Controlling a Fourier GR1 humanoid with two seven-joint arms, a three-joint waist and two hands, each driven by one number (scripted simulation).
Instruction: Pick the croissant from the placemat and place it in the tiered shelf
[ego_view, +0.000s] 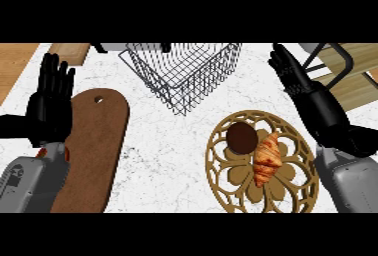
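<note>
Head view looks steeply down on a white marbled counter top (162, 150). Landmark for this record: the round tan openwork placemat (221, 165), lying toward the counter's right-hand side.

Item 1. A golden-brown crescent croissant (267, 158) lies on the placemat, right of its centre, long axis running near to far. Nothing grips it.

Item 2. A dark brown round piece, possibly a biscuit or small cake (241, 137), sits on the placemat's far-left part, touching or just beside the croissant's far end; contact cannot be confirmed.

Item 3. A grey wire basket stands beyond the placemat, up and to its left, apart from it. No object is seen inside the visible basket.

Item 4. A long brown wooden cutting board with a hole near its rounded far end (100, 145) lies well to the left of the placemat.

Item 5. Right hand (295, 75), black, on a grey forearm, is beyond the placemat's right edge, fingers straight, holding nothing, not touching the croissant.

Item 6. Left hand (50, 100) is well left of the placemat, just past the board's left edge, fingers extended upward, empty.

Item 7. A pale wooden tiered shelf with a dark frame (347, 70) stands on the counter, to the right of the placemat.
</note>
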